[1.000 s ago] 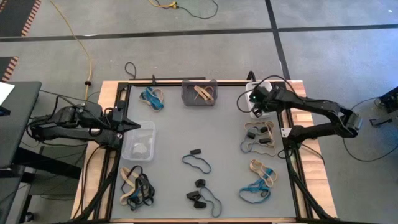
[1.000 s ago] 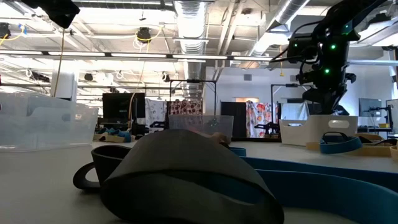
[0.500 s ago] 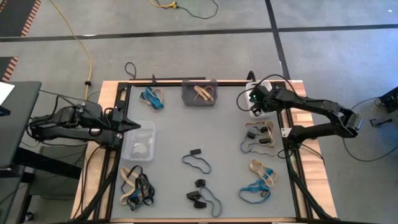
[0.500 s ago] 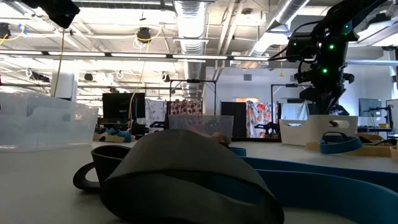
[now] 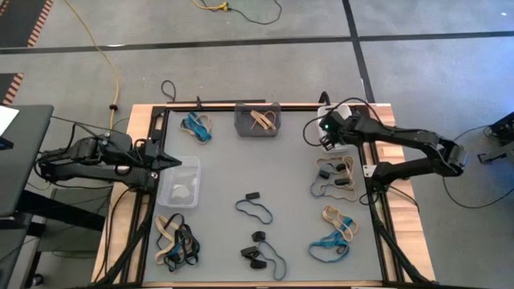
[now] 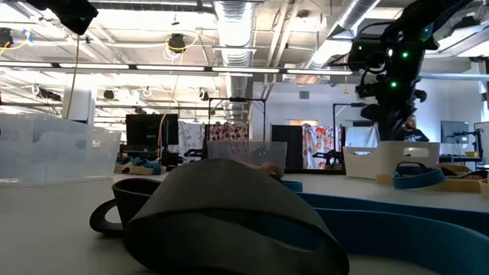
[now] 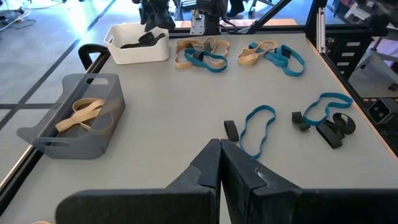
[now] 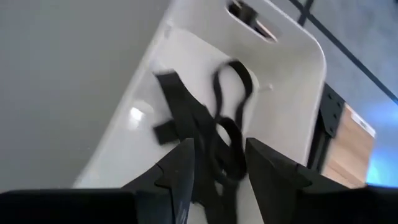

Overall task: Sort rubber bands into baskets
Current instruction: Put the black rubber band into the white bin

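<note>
Sorting is by colour, judging from how things lie: tan bands rest in the grey basket (image 5: 258, 120), black bands in the white basket (image 8: 249, 118), and the clear basket (image 5: 178, 183) seems meant for blue.

The right pincer (image 5: 328, 138) hangs just above the white basket with its jaws parted and nothing between them; black bands (image 8: 214, 134) lie on the basket floor below, most likely because it is there to drop them.

The left pincer (image 7: 221, 163) waits shut and empty just beside the clear basket.

Baskets number three. Loose rubber bands (image 5: 255, 209) lie on the desk (image 5: 289, 172) in six clumps, all nearer the desk's front edge than the grey basket except one blue and tan clump beside it. Single bands are too tangled to count.
</note>
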You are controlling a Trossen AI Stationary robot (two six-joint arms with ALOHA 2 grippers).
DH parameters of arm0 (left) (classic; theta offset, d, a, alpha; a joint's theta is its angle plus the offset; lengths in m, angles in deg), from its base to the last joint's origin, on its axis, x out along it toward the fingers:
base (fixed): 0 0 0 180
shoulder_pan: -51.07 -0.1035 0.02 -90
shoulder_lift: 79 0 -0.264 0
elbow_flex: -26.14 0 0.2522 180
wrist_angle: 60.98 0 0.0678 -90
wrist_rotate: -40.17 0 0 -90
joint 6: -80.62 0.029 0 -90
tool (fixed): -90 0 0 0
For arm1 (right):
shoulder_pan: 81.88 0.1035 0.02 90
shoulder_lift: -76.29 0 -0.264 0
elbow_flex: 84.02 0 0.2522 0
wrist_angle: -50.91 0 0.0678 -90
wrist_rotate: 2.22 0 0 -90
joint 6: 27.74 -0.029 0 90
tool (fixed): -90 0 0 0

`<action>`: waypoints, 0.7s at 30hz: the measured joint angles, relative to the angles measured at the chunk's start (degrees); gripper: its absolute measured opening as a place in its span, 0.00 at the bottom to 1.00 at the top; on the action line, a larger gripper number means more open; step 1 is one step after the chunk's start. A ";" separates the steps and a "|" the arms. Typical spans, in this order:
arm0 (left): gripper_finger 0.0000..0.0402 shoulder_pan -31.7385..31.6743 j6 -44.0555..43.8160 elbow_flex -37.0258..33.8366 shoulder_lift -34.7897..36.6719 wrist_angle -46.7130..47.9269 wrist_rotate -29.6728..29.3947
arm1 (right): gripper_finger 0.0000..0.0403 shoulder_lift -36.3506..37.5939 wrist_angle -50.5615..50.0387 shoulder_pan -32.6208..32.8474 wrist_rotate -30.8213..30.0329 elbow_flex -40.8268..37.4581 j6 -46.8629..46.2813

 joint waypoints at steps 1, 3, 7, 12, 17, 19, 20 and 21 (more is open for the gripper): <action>0.00 -0.02 0.00 0.00 0.00 0.00 -0.01 | 0.43 0.00 1.05 0.85 0.64 0.00 0.05; 0.00 0.00 0.00 0.01 -0.02 0.00 0.01 | 0.43 0.00 3.45 2.78 2.73 0.00 0.83; 0.00 -0.01 0.00 -0.01 -0.01 0.00 -0.01 | 0.43 0.00 8.24 7.97 6.62 0.00 1.06; 0.00 -0.01 0.00 0.00 0.00 0.00 0.00 | 0.43 0.00 12.52 15.93 8.70 0.00 1.31; 0.00 -0.01 0.00 -0.01 0.00 0.00 0.00 | 0.43 0.00 16.45 23.63 8.73 0.00 1.68; 0.00 -0.01 0.00 0.00 0.00 0.01 -0.01 | 0.43 0.00 18.80 26.39 8.73 0.00 1.68; 0.00 0.00 0.00 0.01 0.00 0.00 -0.01 | 0.43 0.00 20.08 27.72 8.73 0.00 1.68; 0.00 0.00 0.00 0.00 0.00 0.02 0.01 | 0.43 0.00 21.41 29.02 8.74 0.00 1.68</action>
